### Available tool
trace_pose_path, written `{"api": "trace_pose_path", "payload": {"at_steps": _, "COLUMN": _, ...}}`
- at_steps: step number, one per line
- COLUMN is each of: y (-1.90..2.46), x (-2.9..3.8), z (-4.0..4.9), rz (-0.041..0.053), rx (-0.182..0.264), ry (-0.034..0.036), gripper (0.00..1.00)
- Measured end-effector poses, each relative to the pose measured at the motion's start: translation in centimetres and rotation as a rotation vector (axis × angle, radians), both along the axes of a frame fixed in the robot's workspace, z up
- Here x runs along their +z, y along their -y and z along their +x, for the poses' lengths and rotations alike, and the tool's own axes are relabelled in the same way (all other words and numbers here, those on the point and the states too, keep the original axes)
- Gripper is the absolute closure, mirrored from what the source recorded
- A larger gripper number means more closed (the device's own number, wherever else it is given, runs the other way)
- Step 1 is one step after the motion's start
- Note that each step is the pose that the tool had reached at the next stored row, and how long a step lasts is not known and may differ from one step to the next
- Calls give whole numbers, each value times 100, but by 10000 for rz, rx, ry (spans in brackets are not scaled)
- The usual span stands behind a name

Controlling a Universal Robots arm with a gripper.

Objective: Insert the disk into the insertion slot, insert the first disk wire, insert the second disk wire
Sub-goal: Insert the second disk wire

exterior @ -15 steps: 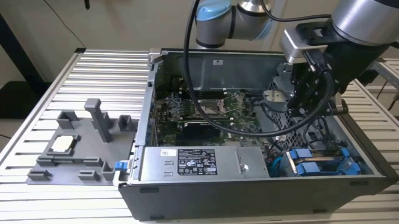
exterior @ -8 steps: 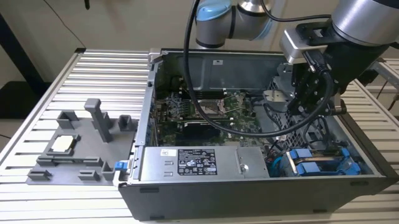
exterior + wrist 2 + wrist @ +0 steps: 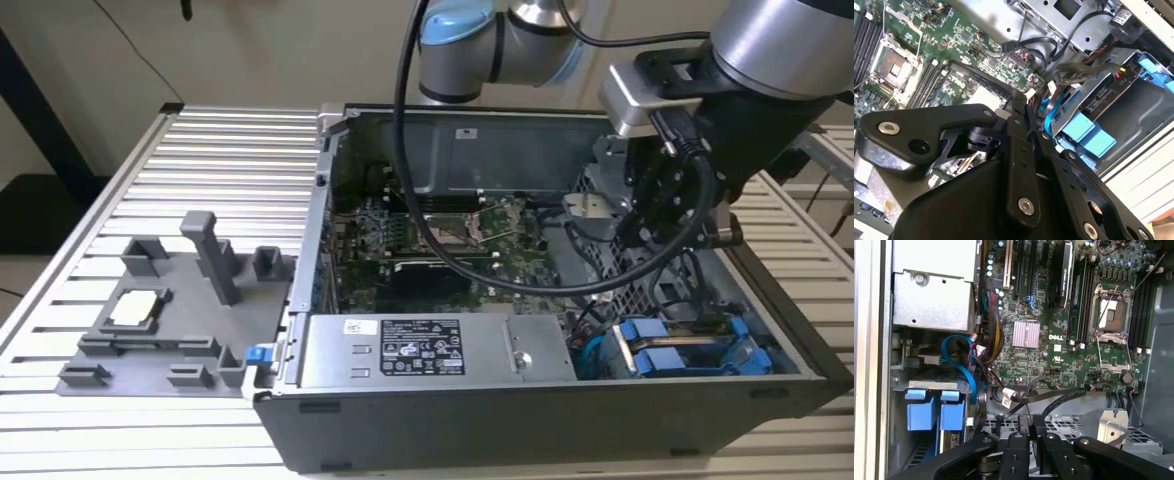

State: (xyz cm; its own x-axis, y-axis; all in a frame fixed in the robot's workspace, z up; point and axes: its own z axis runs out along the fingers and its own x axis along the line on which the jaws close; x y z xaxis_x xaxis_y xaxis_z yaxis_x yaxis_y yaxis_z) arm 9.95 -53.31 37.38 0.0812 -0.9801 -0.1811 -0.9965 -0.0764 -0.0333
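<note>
Blue plastic frames marked where we found the disk (image 3: 687,355), seated in the insertion slot (image 3: 747,345) at the corner of the open computer case (image 3: 561,420), toward the exterior view's right. We saw the gripper (image 3: 1029,437) hanging inside the case above a perforated metal bracket (image 3: 1074,427), its fingers (image 3: 1015,450) drawn close together with something thin between them. Beside the bay we noticed a looped blue cable (image 3: 966,357) and a black cable (image 3: 1054,399). We saw the motherboard (image 3: 1054,340) behind, and a grey fixture (image 3: 174,310) on the slatted counter (image 3: 227,150).
</note>
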Motion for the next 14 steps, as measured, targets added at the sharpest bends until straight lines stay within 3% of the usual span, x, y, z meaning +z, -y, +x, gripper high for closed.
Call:
{"api": "trace_pose_path", "payload": {"at_steps": 2, "y": 22, "x": 0, "z": 11, "rz": -8, "rx": 0, "ry": -1, "gripper": 84}}
{"api": "trace_pose_path", "payload": {"at_steps": 6, "y": 112, "x": 0, "z": 39, "rz": -65, "rx": 0, "ry": -6, "gripper": 84}}
{"api": "trace_pose_path", "payload": {"at_steps": 14, "y": 300, "x": 0, "z": 88, "rz": -290, "rx": 1, "ry": -21, "gripper": 84}}
